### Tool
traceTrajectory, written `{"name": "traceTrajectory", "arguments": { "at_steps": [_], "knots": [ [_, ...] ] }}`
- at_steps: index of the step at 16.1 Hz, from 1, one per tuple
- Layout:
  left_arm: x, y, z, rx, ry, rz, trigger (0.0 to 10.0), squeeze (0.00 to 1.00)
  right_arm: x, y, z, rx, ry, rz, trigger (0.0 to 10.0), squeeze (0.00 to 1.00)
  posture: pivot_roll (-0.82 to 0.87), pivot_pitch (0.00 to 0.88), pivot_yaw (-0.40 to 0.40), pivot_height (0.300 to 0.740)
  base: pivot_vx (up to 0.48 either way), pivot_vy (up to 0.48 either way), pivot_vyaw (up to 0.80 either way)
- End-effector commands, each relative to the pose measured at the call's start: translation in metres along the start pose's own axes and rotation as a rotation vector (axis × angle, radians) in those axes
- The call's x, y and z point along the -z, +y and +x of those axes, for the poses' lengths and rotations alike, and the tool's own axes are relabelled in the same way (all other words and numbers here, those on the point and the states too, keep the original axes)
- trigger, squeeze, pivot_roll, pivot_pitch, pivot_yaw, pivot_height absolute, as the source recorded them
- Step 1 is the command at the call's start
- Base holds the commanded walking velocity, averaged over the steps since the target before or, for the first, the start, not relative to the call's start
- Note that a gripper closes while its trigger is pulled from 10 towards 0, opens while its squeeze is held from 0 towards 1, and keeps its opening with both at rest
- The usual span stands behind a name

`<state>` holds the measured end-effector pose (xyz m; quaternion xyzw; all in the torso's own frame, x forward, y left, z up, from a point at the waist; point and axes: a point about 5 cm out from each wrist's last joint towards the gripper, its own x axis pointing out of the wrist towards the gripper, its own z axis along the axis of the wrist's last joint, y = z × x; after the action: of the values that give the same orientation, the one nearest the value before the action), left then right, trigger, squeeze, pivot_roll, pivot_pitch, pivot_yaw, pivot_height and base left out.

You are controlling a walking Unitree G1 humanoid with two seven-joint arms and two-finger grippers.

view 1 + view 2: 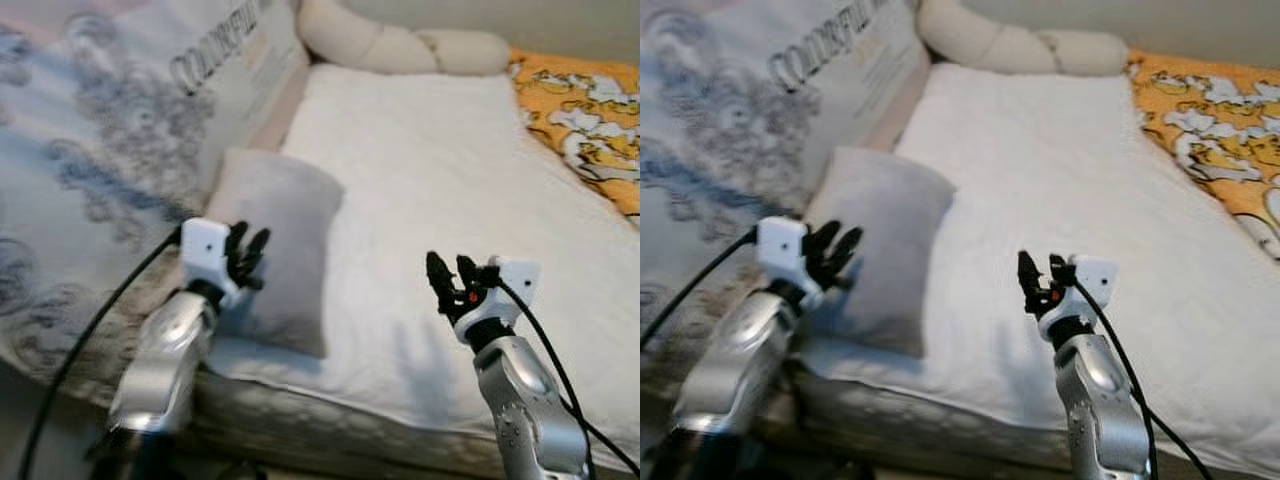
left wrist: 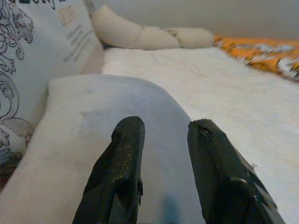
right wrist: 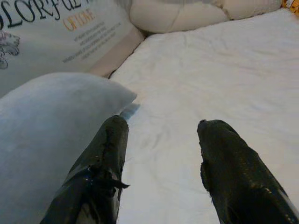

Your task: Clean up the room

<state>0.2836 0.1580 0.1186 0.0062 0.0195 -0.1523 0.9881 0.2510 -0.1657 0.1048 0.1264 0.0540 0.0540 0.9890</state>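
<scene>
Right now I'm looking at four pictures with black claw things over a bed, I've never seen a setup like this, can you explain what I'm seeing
This is a humanoid robot standing at a bed. The two wide pictures come from a pair of cameras on its head, looking down past its two silver arms. Each arm ends in a gripper with two long black fingers: the left gripper and the right gripper. The two close-up pictures come from small cameras on the wrists, looking along those fingers.

On the white bed cover lies a grey pillow, beside a large printed cushion. A long cream bolster lies at the far end, and an orange patterned blanket is on the robot's right.

Both grippers are open and hold nothing. The left one is right in front of the grey pillow; the right one hovers over the bed cover.
</scene>
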Motion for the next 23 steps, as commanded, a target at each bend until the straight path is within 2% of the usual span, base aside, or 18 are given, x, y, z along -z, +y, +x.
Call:
{"name": "traceTrajectory", "arguments": {
  "at_steps": [1, 5, 8, 9, 10, 11, 12, 13, 23],
  "knots": [
    [-0.001, -0.005, -0.002, -0.006, 0.013, 0.008, 10.0, 0.0, 0.0, -0.006, -0.005, 0.032, 0.032, -0.018, 10.0, 0.0, -0.03, 0.0, 0.013, 0.74, 0.0, -0.48, 0.0],
    [0.0, -0.009, -0.011, -0.051, 0.049, 0.007, 10.0, 0.0, -0.004, -0.007, -0.005, 0.036, 0.079, -0.065, 10.0, 0.0, -0.02, 0.0, 0.011, 0.74, 0.0, -0.48, 0.0],
    [-0.001, -0.009, -0.011, -0.073, 0.07, 0.03, 10.0, 0.0, -0.001, -0.012, -0.002, 0.054, 0.144, -0.122, 10.0, 0.05, -0.01, 0.0, 0.012, 0.74, 0.0, -0.48, 0.0],
    [-0.002, -0.009, -0.01, -0.079, 0.074, 0.031, 10.0, 0.0, -0.001, -0.013, -0.002, 0.06, 0.149, -0.125, 10.0, 0.37, -0.01, 0.0, 0.014, 0.74, 0.0, -0.48, 0.0],
    [-0.002, -0.008, -0.009, -0.082, 0.082, 0.012, 10.0, 0.03, -0.001, -0.015, -0.002, 0.068, 0.152, -0.126, 10.0, 0.78, -0.02, 0.0, 0.019, 0.74, 0.0, -0.48, 0.0],
    [-0.002, -0.007, -0.009, -0.087, 0.095, -0.023, 10.0, 0.47, -0.002, -0.016, -0.003, 0.076, 0.156, -0.121, 10.0, 1.0, -0.02, 0.0, 0.02, 0.74, 0.0, -0.48, 0.0],
    [-0.002, -0.007, -0.009, -0.09, 0.097, -0.024, 10.0, 0.63, -0.002, -0.016, -0.003, 0.075, 0.157, -0.118, 10.0, 1.0, -0.02, 0.0, 0.021, 0.74, 0.0, -0.48, 0.0],
    [-0.002, -0.007, -0.008, -0.095, 0.099, -0.029, 10.0, 1.0, -0.002, -0.017, -0.004, 0.076, 0.162, -0.127, 10.0, 1.0, -0.03, 0.0, 0.023, 0.74, 0.0, -0.48, 0.0],
    [-0.004, -0.006, -0.006, -0.111, 0.097, 0.007, 10.0, 1.0, -0.003, -0.021, -0.005, 0.081, 0.186, -0.138, 10.0, 1.0, -0.04, 0.0, 0.027, 0.74, 0.0, -0.48, 0.0]
  ]
}}
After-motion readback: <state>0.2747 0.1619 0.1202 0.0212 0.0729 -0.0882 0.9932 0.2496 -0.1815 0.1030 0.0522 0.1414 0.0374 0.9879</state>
